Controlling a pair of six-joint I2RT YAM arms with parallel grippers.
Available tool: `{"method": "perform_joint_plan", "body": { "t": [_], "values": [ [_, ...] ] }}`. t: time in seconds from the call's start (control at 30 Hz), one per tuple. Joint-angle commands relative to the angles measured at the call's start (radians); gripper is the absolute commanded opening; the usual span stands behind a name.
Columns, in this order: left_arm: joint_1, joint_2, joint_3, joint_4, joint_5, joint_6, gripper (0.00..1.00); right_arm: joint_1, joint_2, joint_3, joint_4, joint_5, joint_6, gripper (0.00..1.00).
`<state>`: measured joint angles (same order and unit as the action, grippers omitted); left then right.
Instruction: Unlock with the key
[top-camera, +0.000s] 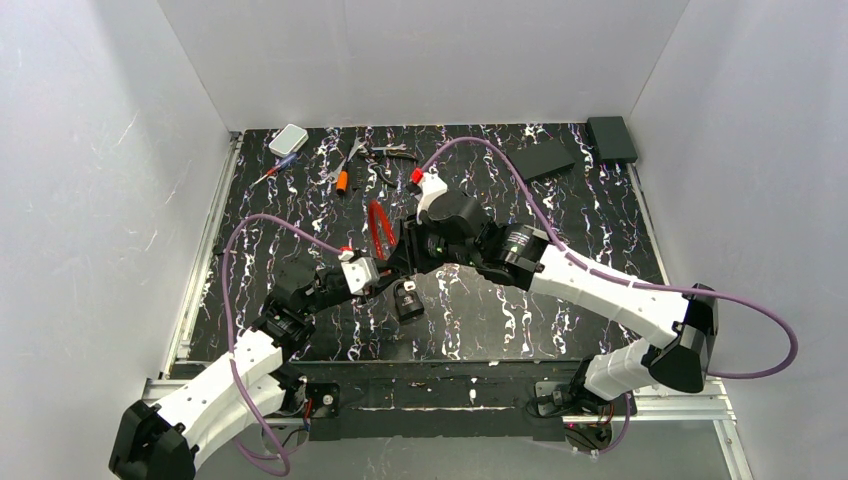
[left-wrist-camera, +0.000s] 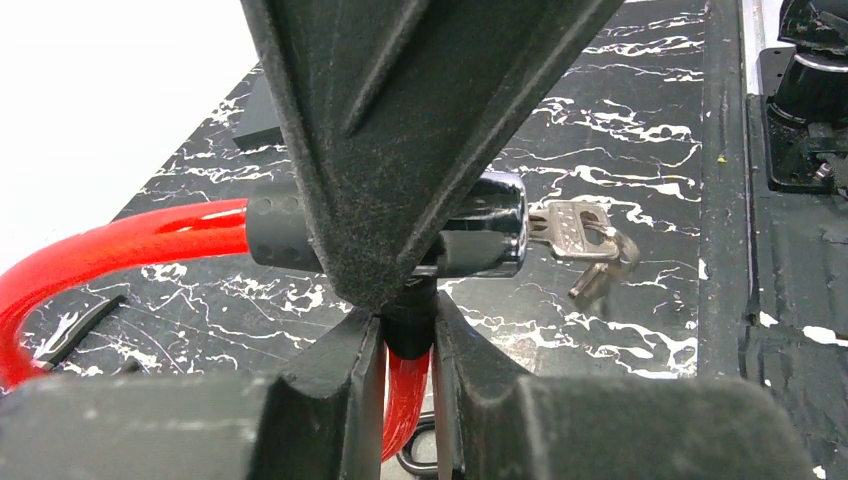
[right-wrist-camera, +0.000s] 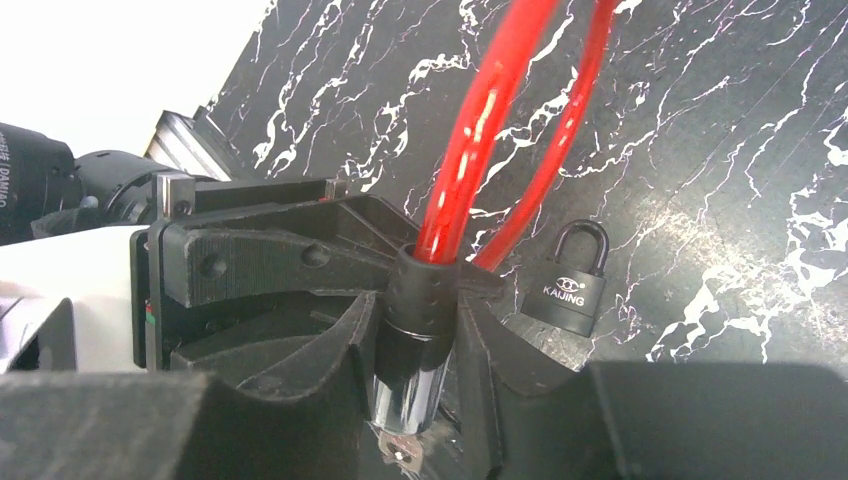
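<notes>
Mid-desk, my left gripper (left-wrist-camera: 406, 338) and right gripper (right-wrist-camera: 420, 300) both clamp the cable lock (top-camera: 378, 225); its chrome barrel (left-wrist-camera: 492, 235) looks slick, the cable springy, so I'd turn the small key (left-wrist-camera: 565, 228) by its flat bow

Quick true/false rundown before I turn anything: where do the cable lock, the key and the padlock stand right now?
1. A key sits in the chrome end of the cable lock. True.
2. The right claw is shut on the cable lock's barrel. True.
3. The left claw holds the padlock. False: the padlock lies free on the table; the left claw grips the cable lock.
4. The lock's cable is blue. False: it is red.
</notes>
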<state>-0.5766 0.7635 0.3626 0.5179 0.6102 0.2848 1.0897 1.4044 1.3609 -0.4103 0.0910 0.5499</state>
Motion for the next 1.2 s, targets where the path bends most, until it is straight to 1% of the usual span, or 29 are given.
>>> {"method": "perform_joint_plan", "body": {
  "t": [0.0,0.1,0.13,0.17,0.33,0.47,1.17],
  "values": [
    [-0.006,-0.009,0.059,0.042,-0.006,0.030,0.00,0.010,0.014,0.045,0.011,0.022,-0.003,0.29],
    [-0.006,-0.009,0.060,0.036,-0.006,0.033,0.00,0.012,0.011,0.038,0.013,0.026,-0.004,0.15],
    [-0.006,-0.009,0.061,0.031,-0.006,0.035,0.00,0.012,0.000,0.030,0.024,0.038,-0.009,0.03],
    [-0.006,-0.009,0.061,0.028,-0.006,0.036,0.00,0.012,-0.007,0.027,0.029,0.045,-0.012,0.01],
    [-0.007,0.001,0.070,0.006,-0.008,0.040,0.00,0.012,-0.052,0.002,0.072,0.069,-0.019,0.01],
    [-0.008,0.006,0.075,-0.006,-0.008,0.043,0.00,0.012,-0.074,-0.008,0.093,0.059,-0.019,0.01],
    [-0.016,0.015,0.096,-0.065,-0.053,0.046,0.00,0.012,-0.123,-0.030,0.135,0.040,-0.001,0.01]
  ]
}}
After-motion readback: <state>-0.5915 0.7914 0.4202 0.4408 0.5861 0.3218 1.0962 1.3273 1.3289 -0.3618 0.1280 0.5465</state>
